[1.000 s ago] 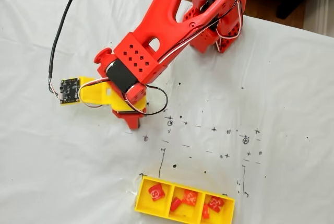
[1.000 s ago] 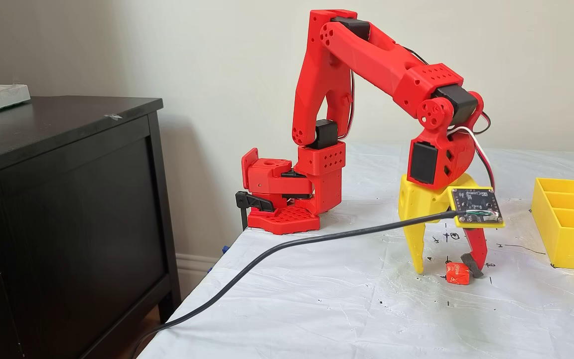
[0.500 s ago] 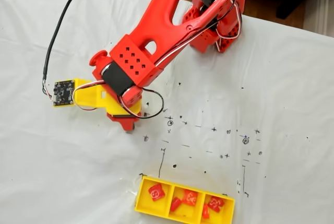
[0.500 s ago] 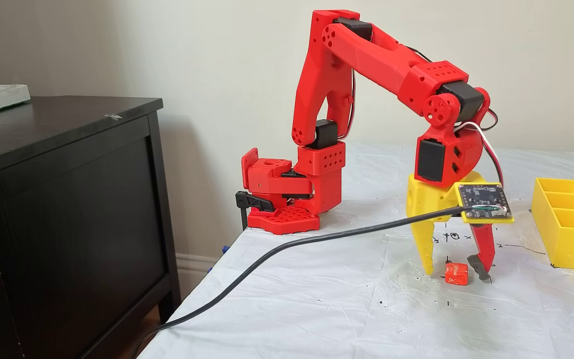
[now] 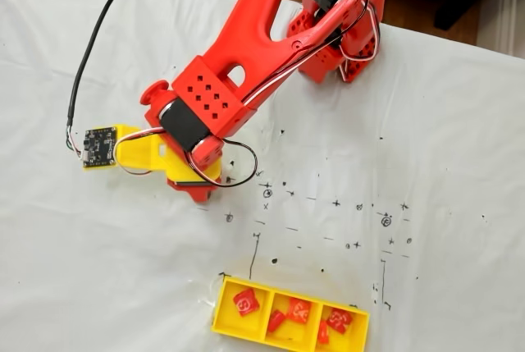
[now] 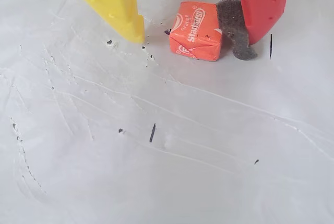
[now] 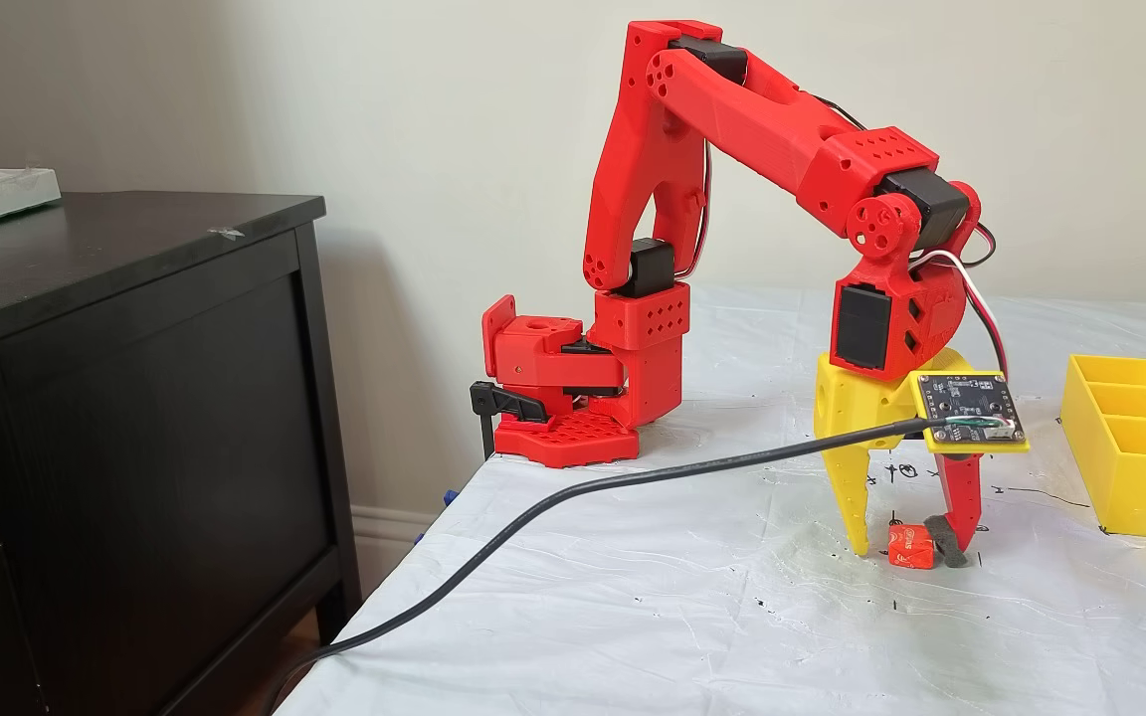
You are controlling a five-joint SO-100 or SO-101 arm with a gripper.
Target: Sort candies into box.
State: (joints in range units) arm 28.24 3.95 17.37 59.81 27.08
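One orange-red candy [image 6: 197, 31] lies on the white sheet, seen from the side as a small square [image 7: 909, 547]. My gripper [image 6: 194, 40] is open and straddles it, tips down at the sheet [image 7: 909, 550]. The grey foam pad [image 6: 233, 25] on the red finger [image 6: 263, 4] touches the candy's right side. A small gap separates the candy from the yellow finger [image 6: 112, 2]. From above, the wrist [image 5: 193, 163] covers this candy. The yellow box [image 5: 225, 319] sits near the bottom edge with several red candies [image 5: 245, 303] spread over its three compartments.
A black cable [image 7: 583, 492] runs from the circuit board [image 7: 969, 406] on the gripper across the sheet and off the table edge. The arm's base [image 7: 573, 398] stands at the table's far left corner. A dark cabinet [image 7: 135, 398] stands beside the table. Pen marks dot the sheet.
The gripper shifted slightly sideways, lifted a little, then came down around the candy. The jaws have narrowed, and the foam pad now rests against the candy.
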